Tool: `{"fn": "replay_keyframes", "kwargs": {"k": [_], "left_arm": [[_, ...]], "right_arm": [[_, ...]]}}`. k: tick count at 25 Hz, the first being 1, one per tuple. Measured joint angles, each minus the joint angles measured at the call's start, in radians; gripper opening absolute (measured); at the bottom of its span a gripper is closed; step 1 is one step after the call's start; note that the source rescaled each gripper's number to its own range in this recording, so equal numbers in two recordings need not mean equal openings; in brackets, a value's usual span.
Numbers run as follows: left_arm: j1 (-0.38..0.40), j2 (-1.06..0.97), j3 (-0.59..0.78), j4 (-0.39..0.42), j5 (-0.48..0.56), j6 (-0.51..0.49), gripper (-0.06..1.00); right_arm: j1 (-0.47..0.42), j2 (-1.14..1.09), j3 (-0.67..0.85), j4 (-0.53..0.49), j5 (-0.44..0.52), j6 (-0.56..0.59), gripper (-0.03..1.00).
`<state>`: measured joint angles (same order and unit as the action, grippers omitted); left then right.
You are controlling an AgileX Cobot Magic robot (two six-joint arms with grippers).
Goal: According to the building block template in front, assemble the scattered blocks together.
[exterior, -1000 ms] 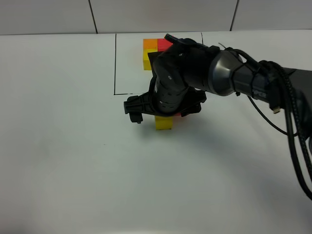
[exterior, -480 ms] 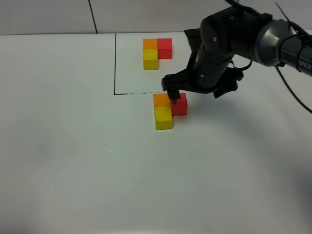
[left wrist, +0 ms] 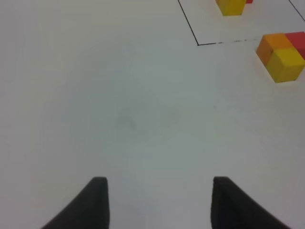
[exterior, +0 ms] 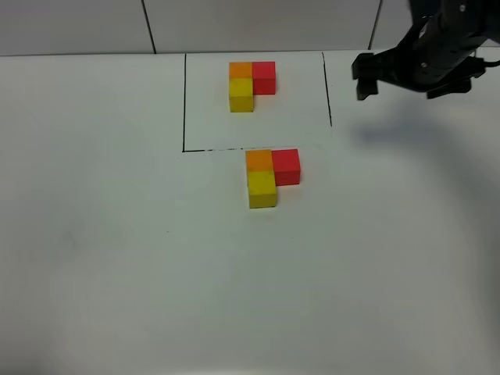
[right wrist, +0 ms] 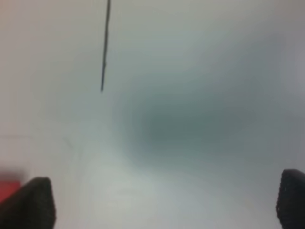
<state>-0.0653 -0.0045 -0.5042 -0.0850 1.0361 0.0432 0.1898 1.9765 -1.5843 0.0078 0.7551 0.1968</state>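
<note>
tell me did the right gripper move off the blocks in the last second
Yes. The right gripper has pulled up and to the right in the high view, past the frame's right black line, leaving the assembled blocks alone below the frame.

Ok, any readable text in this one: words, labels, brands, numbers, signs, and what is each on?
None can be read.
Template: plain cube faces, no markings.
Assembled blocks: plain faces, no markings.
Table: only thin black lines, no writing.
Right end effector: black, no label that can be read.
Wrist views: no text; the right one is blurred.
</note>
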Motion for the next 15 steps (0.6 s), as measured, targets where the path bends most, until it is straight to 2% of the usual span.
{"fn": "replay_keyframes", "kwargs": {"k": [5, 11, 15], "left_arm": [[0.0, 0.0, 0.0, 0.0, 0.0, 0.0, 0.09], [0.0, 0.0, 0.0, 0.0, 0.0, 0.0, 0.09], [0.0, 0.0, 0.0, 0.0, 0.0, 0.0, 0.09]], "right_arm": [[-0.06, -0.033, 0.0, 0.0, 0.005, -0.025, 0.96], [-0.066, -0.131, 0.03, -0.008, 0.046, -0.059, 0.95], [-0.066, -0.248, 0.142, -0.008, -0.01, -0.06, 0.93]]}}
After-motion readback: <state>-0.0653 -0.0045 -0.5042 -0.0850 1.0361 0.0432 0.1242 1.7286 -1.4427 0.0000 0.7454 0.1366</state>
